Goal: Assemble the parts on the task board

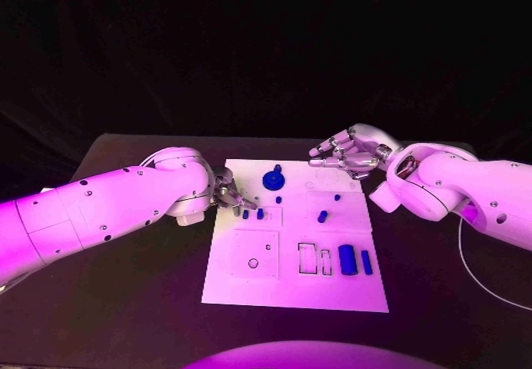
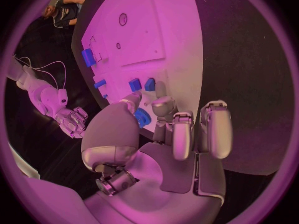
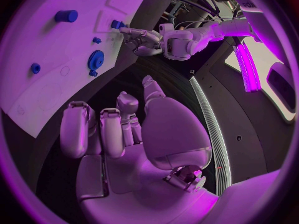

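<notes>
At the centre of the black surface (image 1: 133, 307) we find the white task board (image 1: 294, 292), lying flat with its long side running from near to far. On its far half we note a blue gear (image 1: 273, 181), and close by it, slightly nearer, a small blue peg (image 1: 278, 199). Near the board's left edge two short blue parts (image 1: 253, 214) stand side by side, and another blue part (image 1: 323, 217) stands right of centre. On the near right portion a blue cylinder (image 1: 348, 259) and a slim blue bar (image 1: 366, 262) lie beside two outlined rectangular recesses (image 1: 314, 258).

We see the left hand (image 1: 227, 197) at the board's left edge, just beside the two short parts. In the left wrist view its thumb and a finger are apart with nothing between them, with the other fingers (image 2: 215, 129) held loosely curled.

We see the right hand (image 1: 346, 157) off the board's far right corner, above the dark surface, fingers curled inward and holding nothing.
</notes>
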Robot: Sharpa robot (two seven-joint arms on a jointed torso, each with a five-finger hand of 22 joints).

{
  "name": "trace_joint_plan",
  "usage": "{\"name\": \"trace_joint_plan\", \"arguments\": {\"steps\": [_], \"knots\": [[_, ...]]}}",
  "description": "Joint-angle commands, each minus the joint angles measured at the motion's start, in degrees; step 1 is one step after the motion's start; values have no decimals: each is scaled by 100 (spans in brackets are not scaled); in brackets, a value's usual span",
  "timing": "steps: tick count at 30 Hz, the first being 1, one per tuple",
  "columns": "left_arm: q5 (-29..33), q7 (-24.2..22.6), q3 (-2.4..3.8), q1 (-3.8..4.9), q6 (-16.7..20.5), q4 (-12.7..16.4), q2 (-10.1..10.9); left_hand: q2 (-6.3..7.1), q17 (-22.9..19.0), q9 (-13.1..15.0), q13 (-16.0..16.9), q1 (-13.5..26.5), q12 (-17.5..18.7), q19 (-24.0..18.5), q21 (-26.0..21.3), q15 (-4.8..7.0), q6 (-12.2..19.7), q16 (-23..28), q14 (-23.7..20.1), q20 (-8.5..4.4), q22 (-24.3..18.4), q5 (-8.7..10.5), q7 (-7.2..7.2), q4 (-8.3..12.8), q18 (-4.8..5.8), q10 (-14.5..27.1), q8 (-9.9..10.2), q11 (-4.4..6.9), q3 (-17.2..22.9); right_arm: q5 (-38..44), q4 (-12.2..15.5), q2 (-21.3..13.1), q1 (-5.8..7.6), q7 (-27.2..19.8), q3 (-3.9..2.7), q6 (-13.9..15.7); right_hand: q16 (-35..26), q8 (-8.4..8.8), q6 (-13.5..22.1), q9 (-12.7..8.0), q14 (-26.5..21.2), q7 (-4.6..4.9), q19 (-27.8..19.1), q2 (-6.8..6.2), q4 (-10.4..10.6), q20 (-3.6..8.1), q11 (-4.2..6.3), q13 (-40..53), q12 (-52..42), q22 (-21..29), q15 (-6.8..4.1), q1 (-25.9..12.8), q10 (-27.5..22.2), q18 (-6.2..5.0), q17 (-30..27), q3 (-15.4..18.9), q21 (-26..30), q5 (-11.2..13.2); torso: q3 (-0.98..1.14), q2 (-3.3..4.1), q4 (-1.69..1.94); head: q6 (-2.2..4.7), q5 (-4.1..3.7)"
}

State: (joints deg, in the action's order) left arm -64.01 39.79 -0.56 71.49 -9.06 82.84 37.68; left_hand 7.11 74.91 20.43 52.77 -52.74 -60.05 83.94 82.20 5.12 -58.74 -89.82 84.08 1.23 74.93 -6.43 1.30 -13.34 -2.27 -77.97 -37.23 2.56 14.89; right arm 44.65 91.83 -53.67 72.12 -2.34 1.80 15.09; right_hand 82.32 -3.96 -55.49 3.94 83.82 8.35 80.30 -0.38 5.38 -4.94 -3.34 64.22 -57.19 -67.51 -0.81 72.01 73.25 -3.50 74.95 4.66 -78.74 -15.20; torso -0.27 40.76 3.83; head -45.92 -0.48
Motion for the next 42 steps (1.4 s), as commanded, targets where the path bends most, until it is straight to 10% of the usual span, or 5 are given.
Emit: {"name": "trace_joint_plan", "arguments": {"steps": [1,10,19,31,42], "knots": [[272,40,37,5,508,90,86,-51,1509,-10,-129,-54,121,136,-74,34,61,-18,592,-30,754,7,10,-72,-19,108,-28,-10,-180,-22,-9,10,-4,-68,1,-8,-13,-6,-30,6,369,-3,-52,52,-3,8,6,-10,18,10,-32,-22,-23,-103,324,41,33,-37,2,-2,0,11,-3],[1066,-528,89,33,1212,104,279,-352,911,-88,-1460,269,1296,-576,-1429,-114,682,423,385,99,-313,316,239,-339,-331,1114,-39,-219,-1074,-44,-23,23,-9,-70,1,-13,-13,-6,-30,6,369,-3,-52,52,-3,8,6,-10,18,10,-32,-22,-23,-103,324,41,33,-37,5,-5,7,53,-29],[409,-3509,-95,-25,2406,-41,71,-575,-1897,-356,-2084,-2374,2028,-2098,-4434,-484,1571,3022,-1097,436,-2549,110,683,432,-806,2421,186,-634,-639,-49,-23,29,-14,-103,1,0,-17,-5,-27,5,368,-3,-52,54,0,8,5,-13,22,11,-31,-24,-26,-103,320,46,34,-41,-10,9,-5,103,-99],[-1288,-4131,-235,-134,2444,-400,-398,49,-2751,-1333,-3955,-3241,3999,-1838,-4827,-582,846,3695,-1197,507,-2870,152,735,823,-825,2192,1708,-778,272,-13,-9,57,-15,-194,1,35,-16,-4,-25,5,368,-3,-52,62,-1,8,5,-11,18,10,-31,-18,-26,-102,322,46,34,-49,-6,26,-9,159,-124],[-2187,-3542,-247,-162,1702,-556,-624,229,-532,-1579,-4612,-2935,4661,-414,-2442,-505,258,1374,93,455,-1064,168,664,800,-438,1619,2329,-726,289,4,-6,68,-15,-218,1,37,-15,-4,-25,4,369,-3,-51,82,-5,8,6,-13,17,9,-32,0,-28,-102,325,43,34,-70,5,13,-12,142,-131]]}}
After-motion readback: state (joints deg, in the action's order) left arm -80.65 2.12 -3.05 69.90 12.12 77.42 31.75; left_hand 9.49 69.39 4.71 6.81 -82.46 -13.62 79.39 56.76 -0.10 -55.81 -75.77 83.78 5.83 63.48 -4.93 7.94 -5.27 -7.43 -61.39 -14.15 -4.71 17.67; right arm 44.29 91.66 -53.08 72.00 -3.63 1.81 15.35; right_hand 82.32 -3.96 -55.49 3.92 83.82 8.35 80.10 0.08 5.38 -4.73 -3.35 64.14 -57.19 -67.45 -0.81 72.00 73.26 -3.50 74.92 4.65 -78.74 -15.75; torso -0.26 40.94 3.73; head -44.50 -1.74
